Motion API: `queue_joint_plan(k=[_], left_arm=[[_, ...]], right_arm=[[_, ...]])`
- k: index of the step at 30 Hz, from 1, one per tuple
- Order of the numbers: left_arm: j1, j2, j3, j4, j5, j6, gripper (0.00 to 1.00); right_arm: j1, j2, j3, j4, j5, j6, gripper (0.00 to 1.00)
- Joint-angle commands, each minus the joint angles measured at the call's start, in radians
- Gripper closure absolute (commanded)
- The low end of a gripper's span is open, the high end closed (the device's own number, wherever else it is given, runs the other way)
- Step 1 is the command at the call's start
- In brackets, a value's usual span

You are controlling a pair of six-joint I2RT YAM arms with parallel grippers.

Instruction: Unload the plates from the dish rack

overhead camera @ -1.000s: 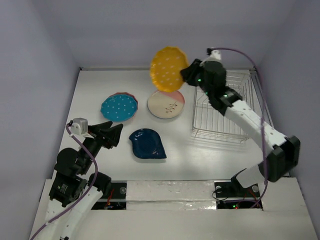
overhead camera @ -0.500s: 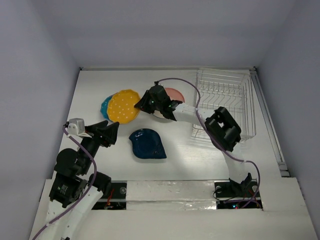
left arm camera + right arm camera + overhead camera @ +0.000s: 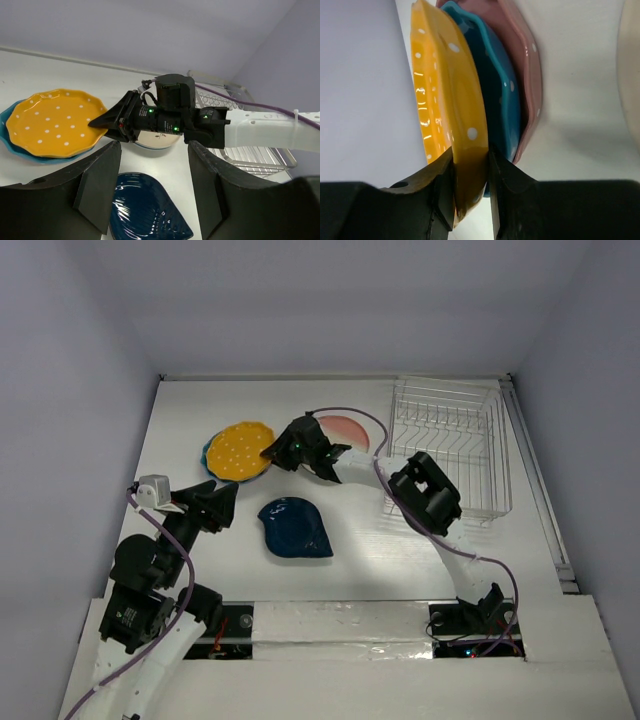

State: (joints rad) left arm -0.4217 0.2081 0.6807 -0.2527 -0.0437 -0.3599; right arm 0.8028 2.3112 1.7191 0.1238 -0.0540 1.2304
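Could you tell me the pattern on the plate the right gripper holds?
Yellow-orange plate with white dots; best seen in left wrist view.

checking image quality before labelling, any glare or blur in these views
Top external: even light, sharp, soft shadow beside the dish rack. Left wrist: glare streaks on the dark blue plate. Right wrist: bright highlights on the yellow plate, background slightly soft.

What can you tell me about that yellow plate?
It is a round yellow-orange plate with white dots and a wavy rim, glossy like glazed ceramic. It sits nearly flat atop a stack, over a blue dotted plate and a pink plate, well left of the dish rack. The right end effector pinches its rim; whether it fully rests on the blue plate is unclear.
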Motion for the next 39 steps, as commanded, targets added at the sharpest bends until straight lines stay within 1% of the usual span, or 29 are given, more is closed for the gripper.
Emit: queue_joint_plan(k=[1,3,4,5,7,8,11,15,18,20,22,23,24,25,26,27,28,29,30,31,32,33,34,35,36,37,38,39], left_arm=[[0.006,0.011,0.019,0.027,-0.008,-0.005,0.47],[0.006,0.013,0.019,0.026,-0.008,-0.005,0.47],[0.006,0.016,0.019,0.026,-0.007,-0.005,0.47],[0.006,0.016,0.020,0.026,-0.008,-0.007,0.47],[0.006,0.014,0.022,0.024,-0.018,-0.008,0.47],[0.006,0.014,0.023,0.021,-0.025,-0.011,0.47],[0.006,0.005,0.025,0.020,-0.042,-0.023,0.46],[0.006,0.007,0.034,0.021,-0.051,-0.025,0.45],[0.006,0.022,0.062,0.017,-0.058,-0.021,0.44],[0.006,0.043,0.080,0.013,-0.059,-0.016,0.41],[0.006,0.069,0.104,0.010,-0.062,-0.008,0.38],[0.006,0.086,0.117,0.012,-0.064,-0.005,0.35],[0.006,0.096,0.121,0.010,-0.065,-0.005,0.33],[0.006,0.103,0.126,0.010,-0.065,-0.004,0.30],[0.006,0.112,0.128,0.015,-0.061,-0.002,0.24],[0.006,0.120,0.129,0.020,-0.045,-0.002,0.22],[0.006,0.137,0.129,0.023,-0.036,-0.001,0.19],[0.006,0.143,0.131,0.024,-0.032,-0.002,0.15],[0.006,0.151,0.131,0.029,-0.018,-0.001,0.13],[0.006,0.171,0.129,0.036,-0.010,-0.001,0.09],[0.006,0.171,0.129,0.039,-0.010,-0.001,0.07],[0.006,0.178,0.132,0.043,-0.007,0.001,0.06],[0.006,0.192,0.137,0.046,-0.007,0.002,0.04],[0.006,0.197,0.138,0.052,-0.005,0.003,0.03],[0.006,0.201,0.143,0.053,-0.005,0.001,0.03],[0.006,0.208,0.151,0.056,-0.004,0.001,0.02],[0.006,0.209,0.155,0.062,-0.001,0.001,0.01],[0.006,0.211,0.157,0.067,0.005,0.001,0.01]], right_arm=[[0.026,-0.042,0.089,0.136,-0.026,0.018,0.65],[0.026,-0.058,0.088,0.096,-0.014,-0.009,0.55],[0.026,-0.064,0.086,0.083,0.000,-0.022,0.48],[0.026,-0.071,0.082,0.057,0.006,-0.035,0.36],[0.035,-0.096,0.082,0.018,0.044,-0.083,0.27],[0.035,-0.107,0.077,-0.021,0.048,-0.098,0.17],[0.044,-0.142,0.060,-0.076,0.111,-0.160,0.01],[0.044,-0.213,-0.030,-0.092,0.167,-0.233,0.00],[0.044,-0.263,-0.052,-0.121,0.203,-0.288,0.00],[0.044,-0.286,-0.072,-0.159,0.215,-0.316,0.00],[0.044,-0.335,-0.102,-0.153,0.221,-0.351,0.00],[0.044,-0.389,-0.154,-0.135,0.227,-0.371,0.00],[0.044,-0.422,-0.189,-0.116,0.230,-0.381,0.03],[0.044,-0.462,-0.229,-0.080,0.235,-0.394,0.10],[0.044,-0.510,-0.322,-0.034,0.255,-0.408,0.38],[0.044,-0.563,-0.370,-0.018,0.272,-0.436,0.55],[0.044,-0.684,-0.418,-0.004,0.295,-0.457,0.77],[0.044,-0.749,-0.464,0.005,0.345,-0.479,1.00],[0.044,-0.815,-0.540,0.002,0.373,-0.532,1.00],[0.044,-0.955,-0.611,-0.010,0.426,-0.593,1.00],[0.044,-1.031,-0.612,-0.015,0.453,-0.594,1.00],[0.044,-1.105,-0.674,-0.022,0.474,-0.650,1.00],[0.044,-1.256,-0.702,-0.033,0.521,-0.673,1.00],[0.044,-1.332,-0.728,-0.061,0.543,-0.695,0.94],[0.044,-1.405,-0.749,-0.073,0.568,-0.730,0.85],[0.044,-1.476,-0.791,-0.087,0.592,-0.746,0.72],[0.044,-1.543,-0.808,-0.114,0.646,-0.762,0.50],[0.044,-1.657,-0.817,-0.124,0.666,-0.782,0.39]])
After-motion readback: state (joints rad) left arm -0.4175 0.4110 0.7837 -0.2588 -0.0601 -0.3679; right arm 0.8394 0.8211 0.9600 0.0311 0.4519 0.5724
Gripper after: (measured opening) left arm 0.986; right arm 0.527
